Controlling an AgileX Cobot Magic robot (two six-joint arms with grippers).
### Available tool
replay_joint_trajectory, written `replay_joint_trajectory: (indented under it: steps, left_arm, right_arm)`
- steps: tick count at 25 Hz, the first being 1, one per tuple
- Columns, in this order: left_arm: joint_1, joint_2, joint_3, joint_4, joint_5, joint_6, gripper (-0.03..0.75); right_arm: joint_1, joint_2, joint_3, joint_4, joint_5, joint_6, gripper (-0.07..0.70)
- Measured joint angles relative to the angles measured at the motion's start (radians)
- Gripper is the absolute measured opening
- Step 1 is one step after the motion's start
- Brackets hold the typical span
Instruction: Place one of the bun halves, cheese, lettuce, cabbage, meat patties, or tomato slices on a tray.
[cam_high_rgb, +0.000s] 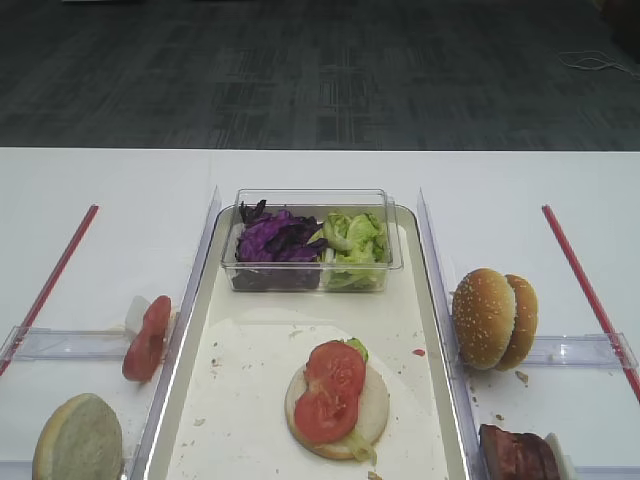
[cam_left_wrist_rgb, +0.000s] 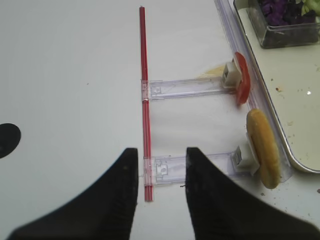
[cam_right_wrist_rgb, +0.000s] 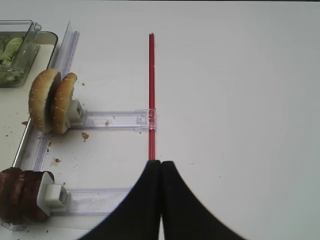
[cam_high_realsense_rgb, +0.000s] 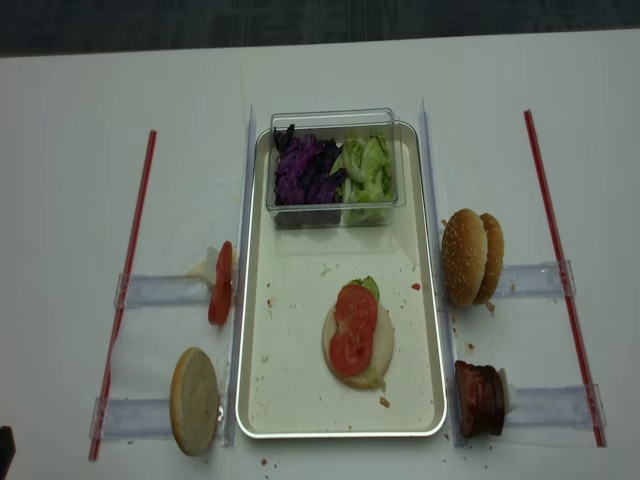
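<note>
Closest to you in the wrist views are the 2 grippers, both holding nothing and both well off the food. Your left gripper (cam_left_wrist_rgb: 161, 172) stands about half spread above a red strip (cam_left_wrist_rgb: 144, 100), outside the left holders. Your right gripper (cam_right_wrist_rgb: 161, 172) has its jaws pressed together over the red strip on the other side.

Largest is the tray (cam_high_realsense_rgb: 300, 400), lying lengthwise down the middle of the table. At its far end sits a clear tub (cam_high_rgb: 312, 197) with the purple cabbage (cam_high_rgb: 272, 238) on the left and the lettuce (cam_high_rgb: 355, 238) on the right. Toward the near end lies a pale bun half (cam_high_rgb: 372, 415), flat face up, with a bit of green leaf showing and 2 tomato slices (cam_high_rgb: 332, 385) overlapping on top.

So you can judge the stack begun: base, greens and tomato are down. Left to place, as far as the pictures show, are meat and a top bun; no cheese is visible anywhere.

Off the tray, right side: 2 sesame bun halves (cam_high_realsense_rgb: 472, 258) stand on edge in a holder, and the meat patties (cam_high_realsense_rgb: 480, 398) stand nearer. Left side: another bun half (cam_high_realsense_rgb: 194, 400) and 2 spare tomato slices (cam_high_realsense_rgb: 221, 283), all upright in holders.
</note>
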Motion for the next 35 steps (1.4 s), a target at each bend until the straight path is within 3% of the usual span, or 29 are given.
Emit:
replay_joint_trajectory:
  steps: [35]
  left_arm:
    - [0.0, 0.0, 0.0, 0.0, 0.0, -0.009, 0.223]
  right_arm:
    - [0.0, 0.0, 0.0, 0.0, 0.0, 0.0, 0.006]
